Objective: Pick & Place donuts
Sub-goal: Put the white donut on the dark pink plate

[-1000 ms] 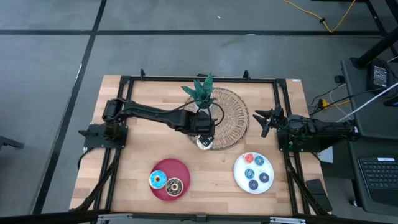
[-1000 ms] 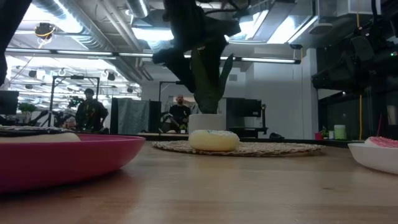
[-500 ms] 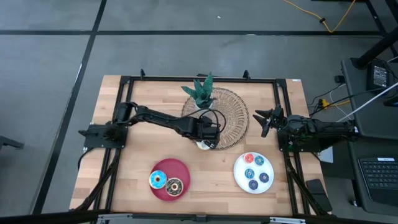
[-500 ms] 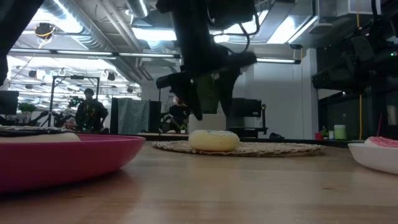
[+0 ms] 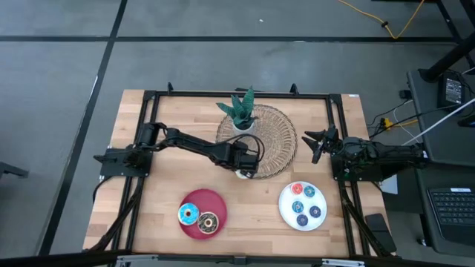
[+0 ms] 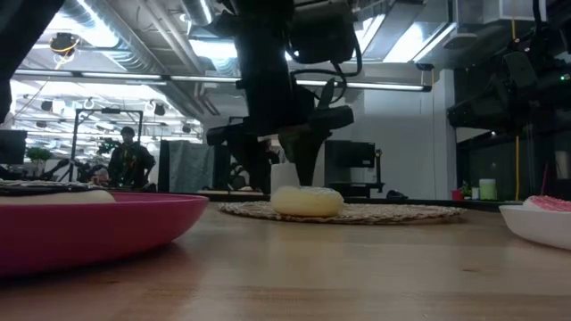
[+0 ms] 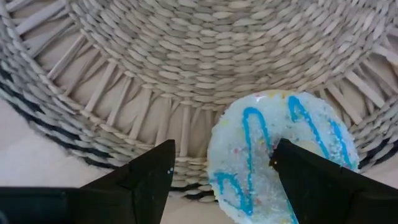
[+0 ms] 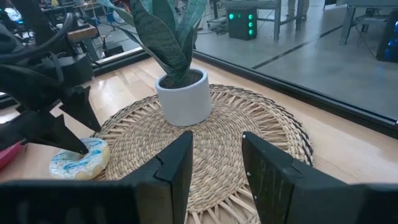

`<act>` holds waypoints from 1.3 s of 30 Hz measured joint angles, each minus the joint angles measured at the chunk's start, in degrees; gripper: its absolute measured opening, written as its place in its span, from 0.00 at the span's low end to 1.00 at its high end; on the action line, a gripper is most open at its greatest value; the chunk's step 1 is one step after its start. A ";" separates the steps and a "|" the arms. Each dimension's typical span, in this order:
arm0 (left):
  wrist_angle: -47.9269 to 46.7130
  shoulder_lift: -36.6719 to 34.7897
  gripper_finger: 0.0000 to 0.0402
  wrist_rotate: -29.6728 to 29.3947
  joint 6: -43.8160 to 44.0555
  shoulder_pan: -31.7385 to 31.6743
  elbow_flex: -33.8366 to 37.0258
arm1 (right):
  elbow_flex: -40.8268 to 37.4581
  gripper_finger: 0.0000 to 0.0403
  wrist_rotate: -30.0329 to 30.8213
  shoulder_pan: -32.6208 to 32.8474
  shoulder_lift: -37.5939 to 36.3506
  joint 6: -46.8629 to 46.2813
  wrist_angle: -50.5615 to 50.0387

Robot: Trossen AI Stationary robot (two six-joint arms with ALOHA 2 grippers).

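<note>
A cream-white sprinkled donut with blue drizzle (image 7: 298, 137) lies flat on the near edge of the woven mat (image 5: 274, 141); it also shows in the low view (image 6: 306, 201) and the high view (image 5: 242, 174). My left gripper (image 7: 222, 155) is open and hangs low over it, pointing down. One finger (image 7: 311, 180) stands over the donut's hole, the other (image 7: 146, 180) over the mat beside it. A light-blue donut (image 5: 188, 215) and a chocolate donut (image 5: 208, 222) lie on the red plate (image 5: 215, 200). My right gripper (image 5: 318, 142) waits open at the table's right. My left gripper comes at the donut from above with its fingers spread. One fingertip (image 6: 300, 176) reaches down to the donut's top near the hole (image 7: 277, 155); I cannot tell whether it touches. The donut lies flat on the mat.
A potted plant (image 5: 239, 111) stands on the mat's far side. A white plate (image 5: 285, 210) at the near right holds several coin-sized donuts. Black frame rails run along the table's edges. Bare wood lies between the two plates and at the table's left.
My left gripper has come down from above the mat toward the cream-white donut and shifted a little toward the near edge. The donut has stayed in place.
</note>
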State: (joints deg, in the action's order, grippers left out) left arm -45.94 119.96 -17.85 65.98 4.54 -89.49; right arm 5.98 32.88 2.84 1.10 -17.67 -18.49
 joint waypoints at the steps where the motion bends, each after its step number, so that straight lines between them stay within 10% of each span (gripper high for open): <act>1: 0.16 0.00 0.66 -0.06 -0.42 0.01 0.09 | 0.00 0.35 -0.02 0.02 0.00 0.03 0.01; 11: 3.89 0.00 0.63 3.33 -4.29 -0.31 0.09 | 0.00 0.35 0.00 0.02 0.00 0.02 0.01; 39: 3.29 0.00 0.06 5.41 -6.72 -0.90 0.09 | 0.00 0.35 0.00 0.02 0.00 0.06 0.01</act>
State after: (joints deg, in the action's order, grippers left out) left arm -42.65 119.96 -12.45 59.26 3.64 -89.41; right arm 5.98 32.88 2.85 1.10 -17.61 -18.48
